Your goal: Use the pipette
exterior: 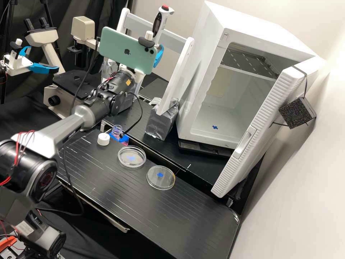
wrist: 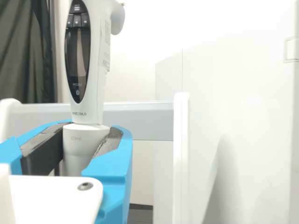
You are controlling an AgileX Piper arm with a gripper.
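In the high view the gripper [exterior: 158, 55] is at the white stand [exterior: 178, 77], mostly behind the phone mounted on the arm. The pipette [exterior: 162, 21] rises upright above it, red button on top, its lower part hidden. Seen in the wrist view, the gripper [wrist: 88, 144] is shut on the pipette [wrist: 99, 70] just below its dark display, one finger on each side. The stand's grey crossbar [wrist: 140, 120] runs behind it. An uncapped bottle [exterior: 116, 131] with pink liquid sits in a blue holder at the bench's back edge.
A white cap [exterior: 103, 139] lies beside the bottle. Two clear dishes, one [exterior: 132, 157] nearer the bottle and one [exterior: 160, 177] farther right, rest on the black bench [exterior: 118, 194]. A white incubator [exterior: 215, 118] stands open at right, its door [exterior: 262, 126] swung outward. A microscope [exterior: 46, 39] is at left.
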